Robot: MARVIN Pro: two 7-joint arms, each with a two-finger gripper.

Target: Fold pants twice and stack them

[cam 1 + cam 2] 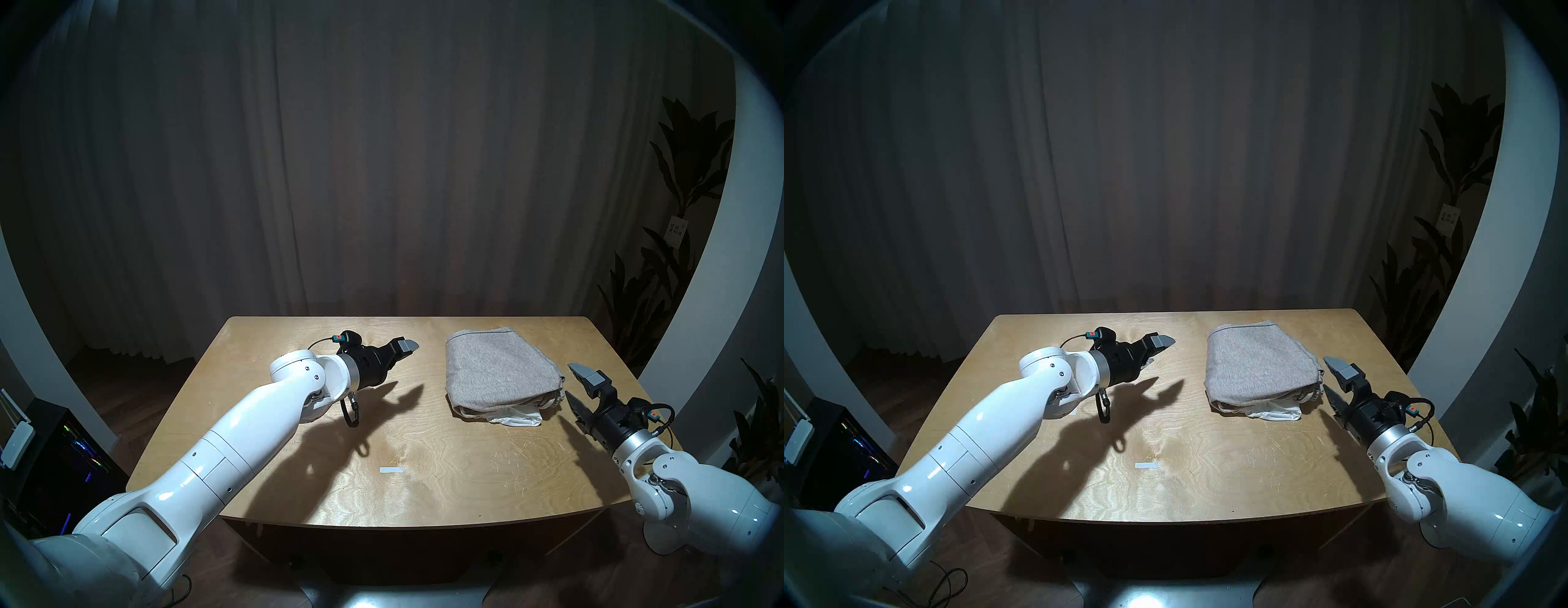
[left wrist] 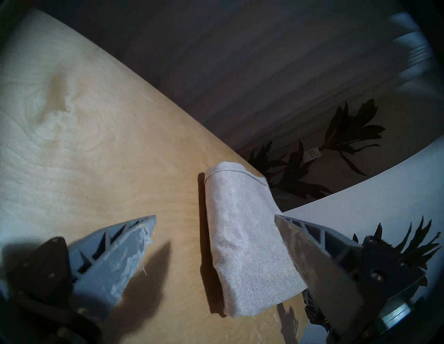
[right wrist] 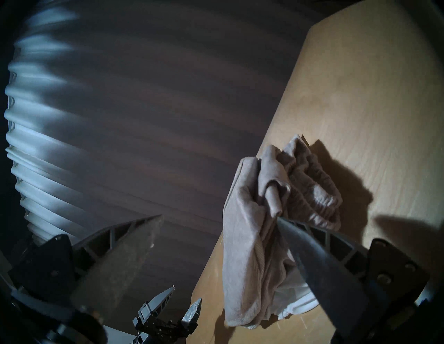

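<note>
Here the folded pants (image 1: 500,373) lie between both claws — left claw (image 1: 405,354) and right claw (image 1: 572,384) gaping, empty.

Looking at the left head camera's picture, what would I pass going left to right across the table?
Left hand → small white label → folded grey-beige pants, with white shorts peeking out beneath → right hand.
</note>
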